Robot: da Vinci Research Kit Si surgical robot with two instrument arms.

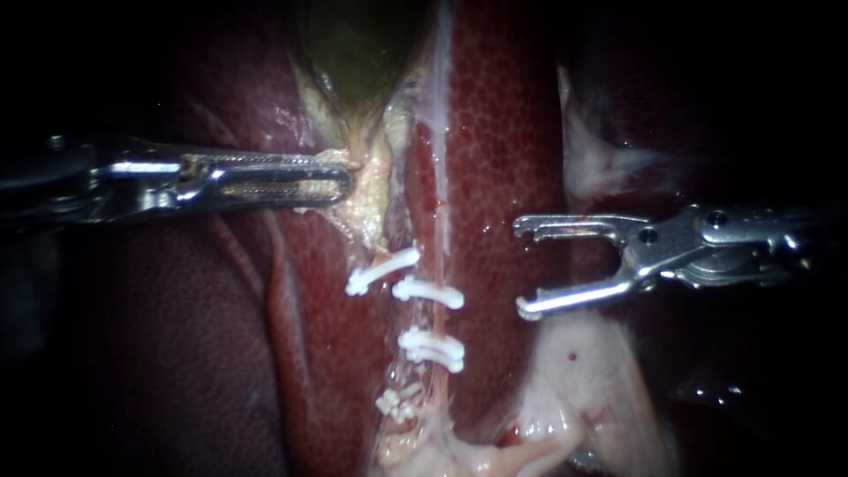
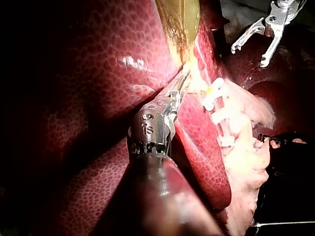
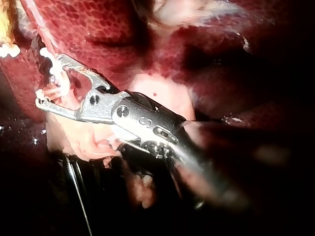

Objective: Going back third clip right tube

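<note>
Two pale tubes run down from the green gallbladder (image 1: 358, 44) across the red liver (image 1: 503, 132). Several white clips (image 1: 428, 291) cross them; three sit on the right tube (image 1: 440, 203), the lower two close together. My left instrument (image 1: 340, 181) comes in level from the left, jaws shut on the pale tissue just below the gallbladder; the left wrist view shows that grip (image 2: 181, 83). My right instrument (image 1: 524, 268) lies right of the clips over the liver, apart from the tube, jaws wide open and empty, as the right wrist view (image 3: 45, 81) also shows.
Pale fatty tissue (image 1: 583, 371) lies under and below my right instrument. A whitish membrane (image 1: 601, 163) hangs above it. More pale tissue gathers where the tubes end (image 1: 459, 455). A dark object (image 2: 288, 157) sits beside the tissue in the left wrist view.
</note>
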